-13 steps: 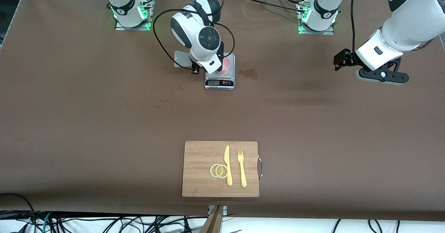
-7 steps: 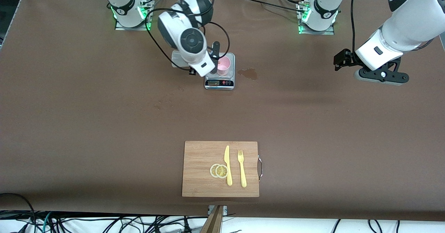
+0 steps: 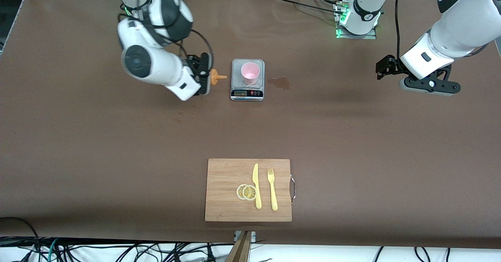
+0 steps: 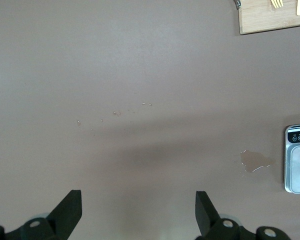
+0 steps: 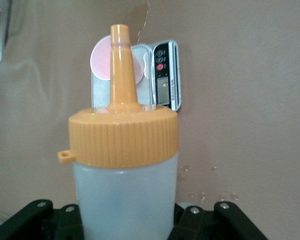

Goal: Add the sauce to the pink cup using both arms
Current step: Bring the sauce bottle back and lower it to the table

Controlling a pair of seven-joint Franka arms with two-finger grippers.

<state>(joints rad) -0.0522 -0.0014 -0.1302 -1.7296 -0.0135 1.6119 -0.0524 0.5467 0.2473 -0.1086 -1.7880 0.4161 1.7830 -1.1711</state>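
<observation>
Right gripper (image 3: 204, 74) now off pink cup (image 3: 250, 72), clamping sauce (image 5: 124, 165); left gripper (image 4: 138, 214) agape.

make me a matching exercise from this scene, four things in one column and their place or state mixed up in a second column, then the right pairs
Things:
1. pink cup
2. sauce bottle
3. left gripper
4. yellow fork

Places or states:
A. open, over bare table at the left arm's end
B. lying on the wooden cutting board beside the knife
C. standing on the kitchen scale
D. held in the shut right gripper, orange nozzle pointing toward the scale

Pairs: 1-C, 2-D, 3-A, 4-B
</observation>
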